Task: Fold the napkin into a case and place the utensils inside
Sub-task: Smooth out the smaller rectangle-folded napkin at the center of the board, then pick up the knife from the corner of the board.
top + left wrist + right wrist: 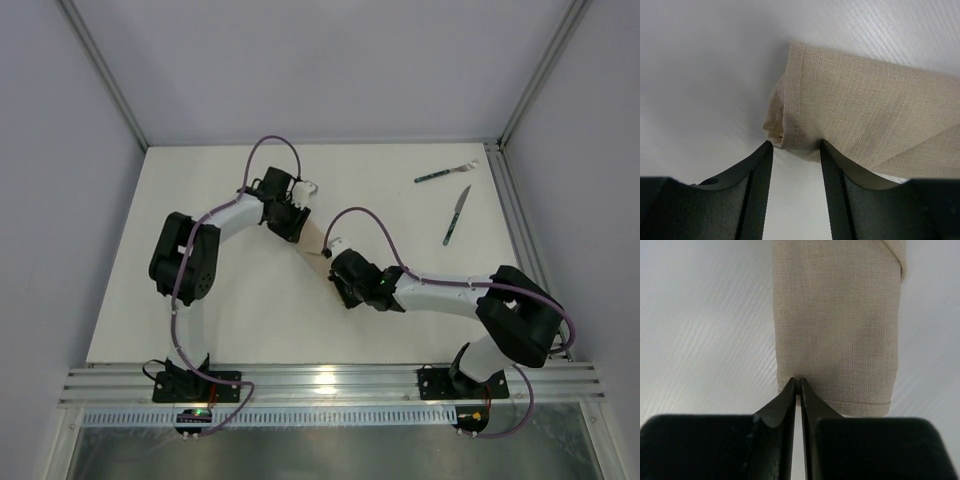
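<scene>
The beige napkin (317, 240) lies mid-table, folded into a narrow oblong strip with a diagonal fold edge, stretched between both grippers. My left gripper (292, 222) is at its far end. In the left wrist view its fingertips (765, 152) stand apart at the bunched, curled corner of the napkin (860, 105). My right gripper (338, 272) is at the near end. In the right wrist view it (797, 381) is shut on the hem of the napkin (837, 320). The green-handled fork (445, 173) and knife (456, 216) lie apart at the far right.
The white table (230, 310) is bounded by an aluminium rail along the front (330, 380) and grey walls at the back and sides. The two arms' bodies and purple cables arch over the middle of the table.
</scene>
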Controlling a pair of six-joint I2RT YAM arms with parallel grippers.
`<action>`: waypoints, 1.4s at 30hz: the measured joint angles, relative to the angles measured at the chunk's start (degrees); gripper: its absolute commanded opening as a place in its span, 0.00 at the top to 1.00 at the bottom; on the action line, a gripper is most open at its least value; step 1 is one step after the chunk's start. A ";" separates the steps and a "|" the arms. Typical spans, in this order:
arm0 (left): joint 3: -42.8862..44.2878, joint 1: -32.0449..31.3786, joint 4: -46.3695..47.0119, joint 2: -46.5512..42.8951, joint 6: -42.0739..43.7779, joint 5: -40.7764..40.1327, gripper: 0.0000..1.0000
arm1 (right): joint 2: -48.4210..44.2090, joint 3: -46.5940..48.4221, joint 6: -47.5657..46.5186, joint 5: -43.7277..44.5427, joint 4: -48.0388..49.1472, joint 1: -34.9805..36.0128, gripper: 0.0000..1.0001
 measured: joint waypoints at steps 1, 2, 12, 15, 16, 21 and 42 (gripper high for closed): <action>-0.22 -0.02 0.00 -0.22 0.02 -0.42 0.52 | -0.22 0.22 -0.04 0.13 -0.63 0.00 0.84; -0.39 0.00 -0.07 -0.44 0.02 -0.81 0.51 | -0.63 0.44 -0.11 0.44 -1.46 0.00 0.81; -2.01 -0.02 -0.57 -4.98 0.04 -4.63 0.36 | -11.91 13.25 -5.11 2.75 -12.81 0.00 0.31; -2.08 -0.02 -0.83 -8.48 0.07 -5.40 0.35 | -15.06 18.10 -7.13 4.00 -14.32 -0.07 0.07; -2.05 -0.02 -0.94 -9.79 0.11 -5.75 0.35 | -15.76 19.17 -7.52 4.52 -14.62 -0.33 0.02; -2.08 -0.02 -2.80 -16.11 0.59 -8.13 0.31 | -18.75 19.56 -8.96 4.76 -13.22 -4.85 0.01; -18.38 20.59 -10.88 -52.09 1.18 -13.20 0.01 | -13.70 17.33 6.03 3.26 -11.43 -55.28 0.37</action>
